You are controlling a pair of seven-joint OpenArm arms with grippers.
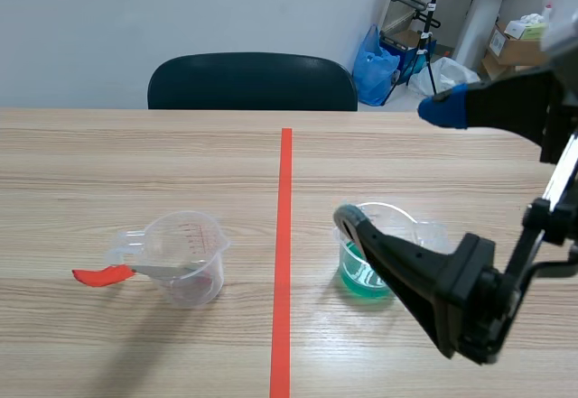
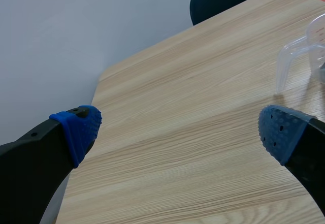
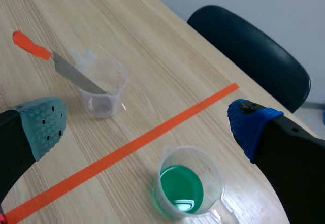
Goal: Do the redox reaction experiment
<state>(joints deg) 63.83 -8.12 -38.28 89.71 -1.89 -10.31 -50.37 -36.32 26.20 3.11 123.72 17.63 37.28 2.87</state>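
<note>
On the table (image 1: 135, 163), a clear cup (image 1: 194, 267) stands at 9 o'clock of the tape line (image 1: 284, 236). A knife (image 1: 104, 275) leans in it, blade inside and red handle out past the rim toward 9 o'clock. The green cup (image 1: 361, 276) stands at 3 o'clock of the line. The right fingers (image 3: 251, 127) are spread wide above it and hold nothing. The left fingers (image 2: 78, 127) are also spread wide and empty over bare table, with the clear cup's handle just ahead. A chair (image 1: 253, 82) stands at 12 o'clock.
</note>
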